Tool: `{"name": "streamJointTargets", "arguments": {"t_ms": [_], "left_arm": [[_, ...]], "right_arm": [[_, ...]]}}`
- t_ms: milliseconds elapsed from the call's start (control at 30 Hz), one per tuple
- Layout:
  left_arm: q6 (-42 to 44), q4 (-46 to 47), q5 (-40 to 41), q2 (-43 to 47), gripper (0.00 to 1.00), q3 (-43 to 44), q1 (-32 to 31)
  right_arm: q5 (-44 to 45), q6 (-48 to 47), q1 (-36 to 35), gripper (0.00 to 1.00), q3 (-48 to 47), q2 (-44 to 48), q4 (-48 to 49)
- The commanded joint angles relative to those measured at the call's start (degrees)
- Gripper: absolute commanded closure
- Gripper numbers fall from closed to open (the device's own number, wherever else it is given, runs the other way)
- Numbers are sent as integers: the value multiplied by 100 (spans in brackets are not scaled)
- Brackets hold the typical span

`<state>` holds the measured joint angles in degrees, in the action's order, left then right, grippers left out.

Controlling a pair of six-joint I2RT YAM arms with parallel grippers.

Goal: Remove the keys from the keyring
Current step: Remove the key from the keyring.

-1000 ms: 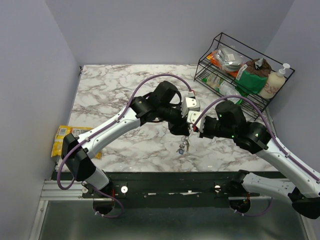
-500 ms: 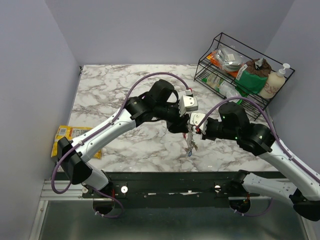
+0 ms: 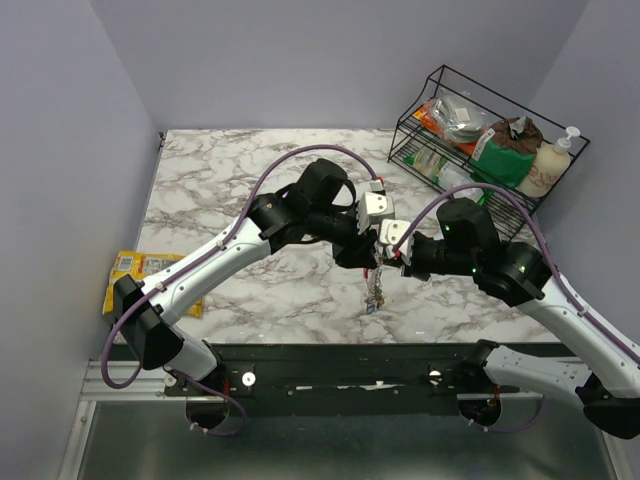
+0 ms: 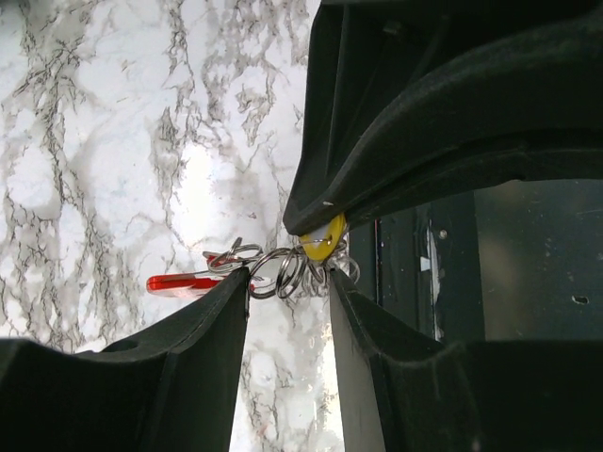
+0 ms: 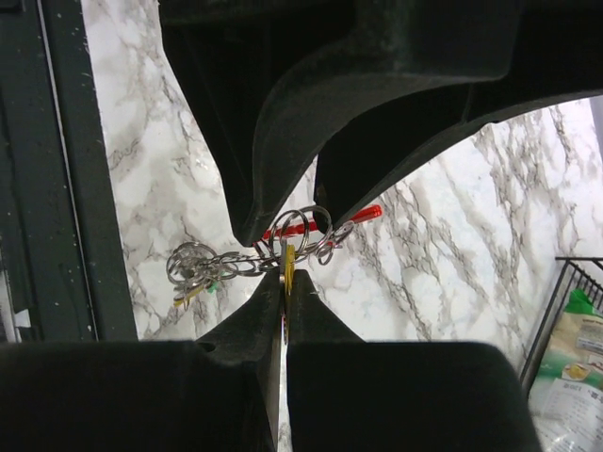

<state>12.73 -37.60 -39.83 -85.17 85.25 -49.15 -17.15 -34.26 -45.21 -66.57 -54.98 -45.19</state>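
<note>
Keyring (image 4: 179, 281), red part roughly level with grey wire loops bunched just beside it, is suspended clear of the marble table (image 3: 220, 180) near the middle of its front edge, the keys (image 3: 374, 290) dangling below in a tight cluster, one yellow tag head (image 5: 288, 264) edge-on, a green one partly hidden.

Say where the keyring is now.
The keyring hangs mid-air between the left gripper and right gripper, over the table's near centre in the top view, keys dangling below.
</note>
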Motion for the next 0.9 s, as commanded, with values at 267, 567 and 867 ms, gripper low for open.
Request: {"name": "streamJointTargets", "arguments": {"t_ms": [267,567,867], "left_arm": [[36,8,-182,132,51,44,-7],[89,-36,-288,149,52,18,-7],[10,-36,-481,70,66,158,-7]], "right_arm": [[-966,446,328,91,-366,-48,1],[-966,517,469,90,-375,-21,80],[-1054,526,505,91,-348,-48,98]]}}
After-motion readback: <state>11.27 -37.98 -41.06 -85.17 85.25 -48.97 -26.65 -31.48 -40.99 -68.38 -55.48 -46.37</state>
